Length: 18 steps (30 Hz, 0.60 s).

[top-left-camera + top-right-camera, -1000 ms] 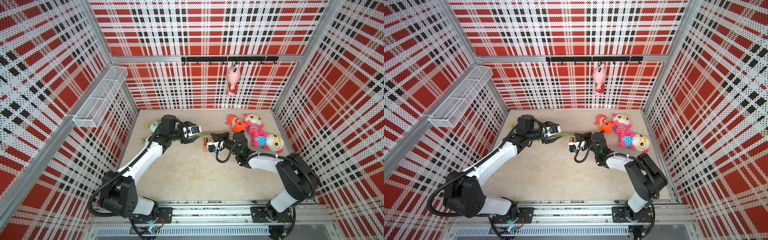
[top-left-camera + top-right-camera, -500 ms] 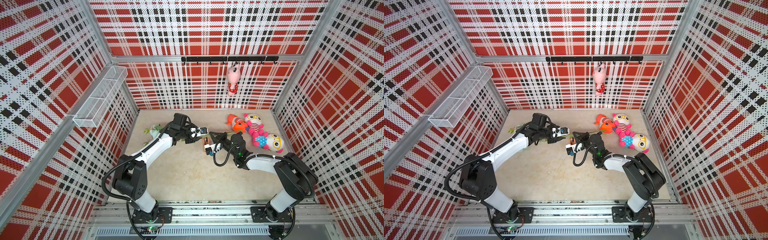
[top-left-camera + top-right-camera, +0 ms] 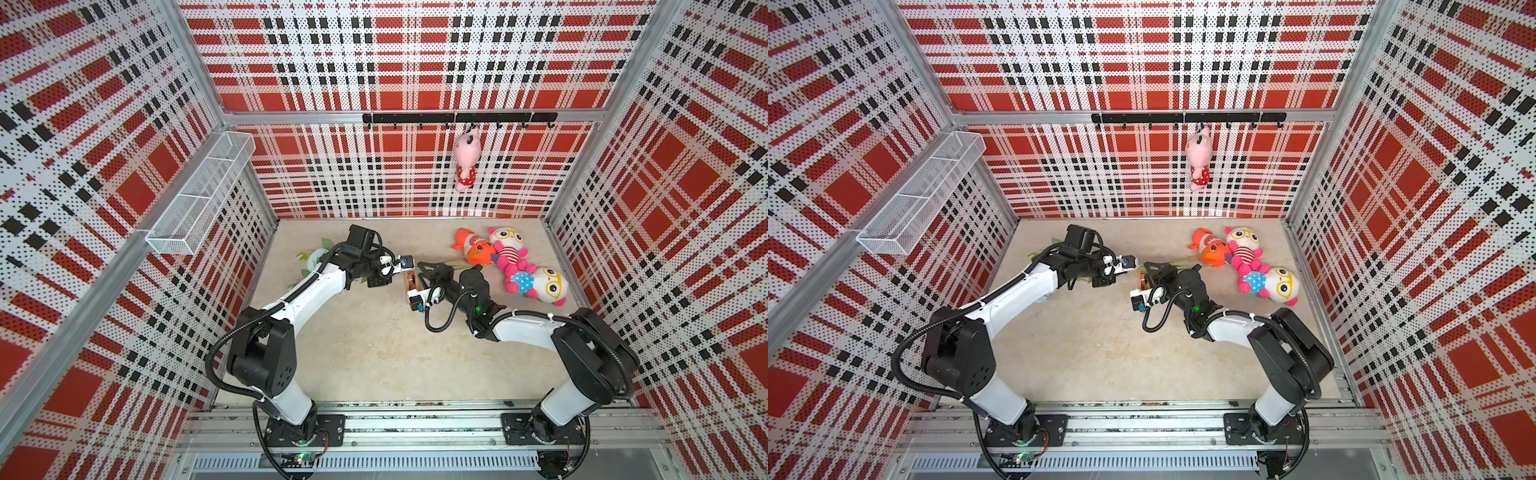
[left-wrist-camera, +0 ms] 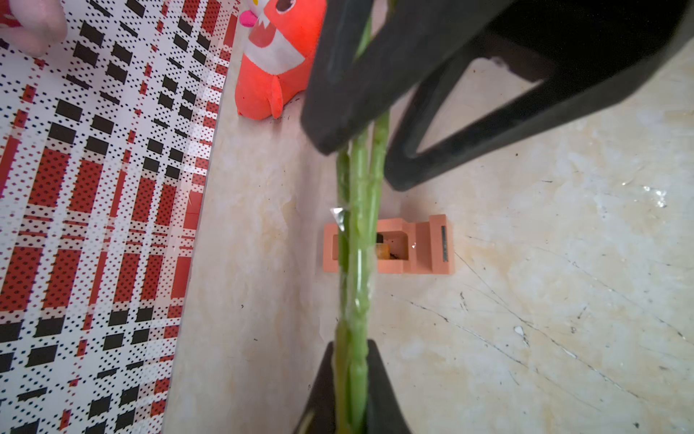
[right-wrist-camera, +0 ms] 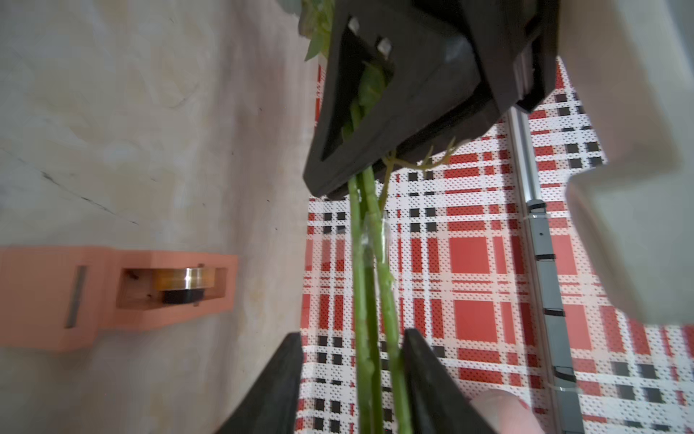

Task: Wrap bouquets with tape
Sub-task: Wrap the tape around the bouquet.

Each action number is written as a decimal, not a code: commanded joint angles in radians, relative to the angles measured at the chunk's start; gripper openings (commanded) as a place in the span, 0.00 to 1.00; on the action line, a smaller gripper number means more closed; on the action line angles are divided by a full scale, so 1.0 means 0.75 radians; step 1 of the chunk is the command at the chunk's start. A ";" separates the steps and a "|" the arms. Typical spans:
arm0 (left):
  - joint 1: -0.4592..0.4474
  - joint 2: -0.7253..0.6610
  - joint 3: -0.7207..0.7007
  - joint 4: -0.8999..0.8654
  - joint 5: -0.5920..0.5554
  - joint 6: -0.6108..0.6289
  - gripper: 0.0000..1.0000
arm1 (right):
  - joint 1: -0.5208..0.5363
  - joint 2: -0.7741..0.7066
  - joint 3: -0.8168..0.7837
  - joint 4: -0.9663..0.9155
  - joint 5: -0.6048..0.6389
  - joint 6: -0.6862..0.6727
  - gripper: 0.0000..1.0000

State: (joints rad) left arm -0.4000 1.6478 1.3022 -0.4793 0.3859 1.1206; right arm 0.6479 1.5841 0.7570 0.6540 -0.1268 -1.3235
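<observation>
Left gripper [image 4: 351, 353] clamped tight on the green stems of the bouquet [image 4: 359, 195], right gripper [image 5: 353, 334] jaws apart astride the same stems further along, clear tape [image 4: 339, 217] wrapped between the two, peach tape dispenser [image 4: 424, 246] on the floor [image 4: 525, 300] near them.
</observation>
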 commanded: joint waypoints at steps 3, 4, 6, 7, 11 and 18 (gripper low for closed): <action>-0.062 -0.116 -0.051 0.152 -0.165 0.038 0.00 | -0.086 -0.211 0.215 -0.800 -0.320 0.662 0.89; -0.080 -0.147 -0.096 0.222 -0.210 0.026 0.00 | -0.156 -0.225 0.282 -0.990 -0.504 0.728 1.00; -0.105 -0.201 -0.178 0.345 -0.239 0.036 0.00 | -0.261 -0.238 0.379 -1.145 -0.644 0.919 1.00; -0.119 -0.234 -0.221 0.416 -0.262 0.036 0.00 | -0.303 -0.241 0.415 -1.185 -0.667 0.997 1.00; -0.199 -0.310 -0.351 0.634 -0.420 0.083 0.00 | -0.388 -0.186 0.640 -1.442 -0.714 1.116 1.00; -0.302 -0.363 -0.505 0.893 -0.683 0.222 0.00 | -0.395 0.060 1.091 -1.883 -0.740 1.107 1.00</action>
State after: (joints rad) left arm -0.6010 1.4151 0.9470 0.0116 -0.0128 1.2137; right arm 0.3473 1.5532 1.4918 -0.5232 -0.6205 -0.5251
